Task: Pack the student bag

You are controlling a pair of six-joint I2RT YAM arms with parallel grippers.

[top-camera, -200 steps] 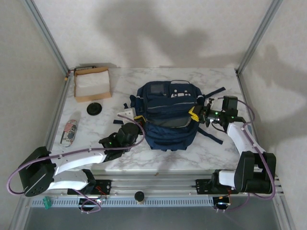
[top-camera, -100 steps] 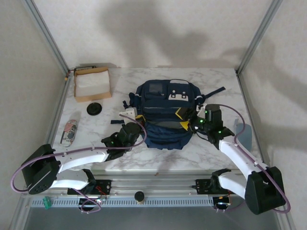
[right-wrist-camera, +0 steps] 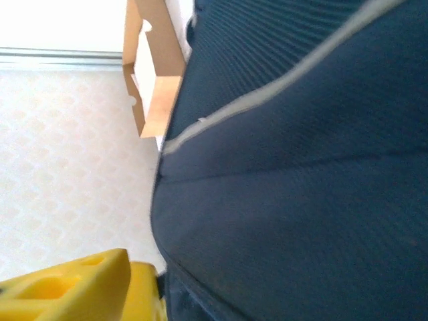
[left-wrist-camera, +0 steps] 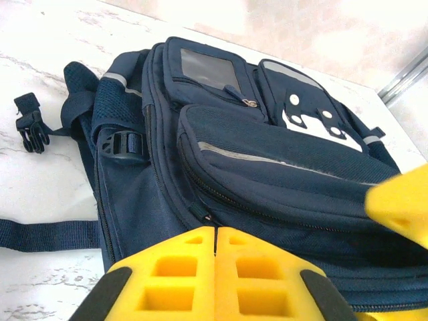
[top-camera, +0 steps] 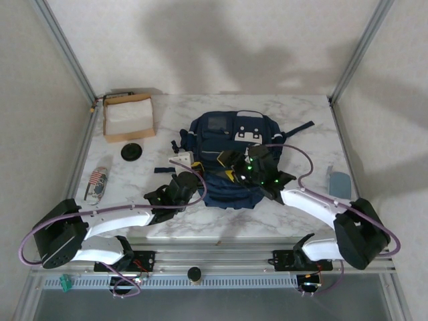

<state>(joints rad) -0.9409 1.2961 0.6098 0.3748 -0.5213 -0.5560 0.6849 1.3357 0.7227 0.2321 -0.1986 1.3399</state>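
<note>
The student bag (top-camera: 231, 137) is a navy backpack lying flat mid-table, with white patches at its far end and a pale stripe across the front pocket (left-wrist-camera: 267, 160). My left gripper (top-camera: 189, 175) sits at its near-left corner. Its yellow jaws (left-wrist-camera: 215, 231) are pressed together, tips just below a zipper pull (left-wrist-camera: 202, 217). My right gripper (top-camera: 235, 168) lies over the bag's front. In the right wrist view, bag fabric (right-wrist-camera: 301, 167) fills most of the frame; one yellow finger (right-wrist-camera: 73, 287) stands far to the left and the other is hidden.
A shallow cardboard box (top-camera: 128, 117) stands at the back left. Near it lies a black disc (top-camera: 132, 152), with a patterned case (top-camera: 97, 185) by the left edge. A small white box (top-camera: 179, 159) by the bag's left side is my left gripper's camera housing. A grey-blue item (top-camera: 340, 182) lies right.
My right arm has swung from the bag's right side leftwards onto its front, and its jaws have widened. The bag has slumped flatter. The left gripper has stayed shut, hardly moving.
</note>
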